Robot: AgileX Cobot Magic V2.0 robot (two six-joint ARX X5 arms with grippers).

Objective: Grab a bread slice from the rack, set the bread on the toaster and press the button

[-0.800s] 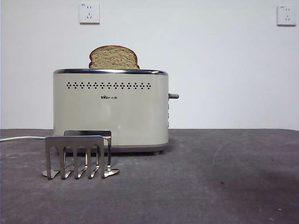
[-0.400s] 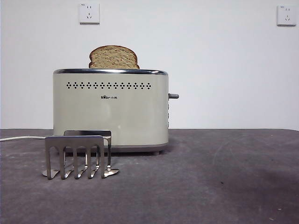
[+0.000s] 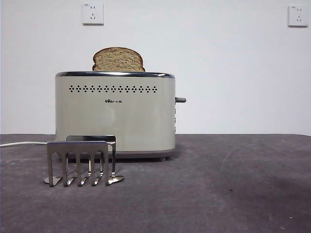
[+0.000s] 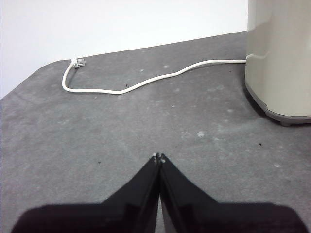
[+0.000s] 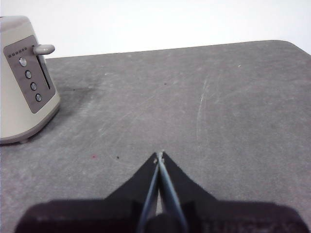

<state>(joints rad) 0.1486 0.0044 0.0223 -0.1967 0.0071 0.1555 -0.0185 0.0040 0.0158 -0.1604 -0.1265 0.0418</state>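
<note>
The slice of bread [image 3: 118,59] stands upright in the top slot of the cream toaster [image 3: 114,116], its rounded brown top sticking out above the chrome rim. In front of the toaster stands the silver rack [image 3: 80,162] with no bread in it. The toaster's lever [image 3: 180,100] juts from its right end, also seen as the lever [image 5: 43,49] high on the control panel in the right wrist view. My left gripper [image 4: 158,157] is shut over bare table beside the toaster [image 4: 279,58]. My right gripper [image 5: 159,156] is shut, well away from the toaster [image 5: 24,82].
The white cord [image 4: 146,82] winds across the grey table [image 3: 218,184] from the toaster to an unplugged plug [image 4: 77,62]. Two wall sockets [image 3: 93,14] sit on the white wall behind. A column of round buttons [image 5: 30,80] lines the toaster's end panel.
</note>
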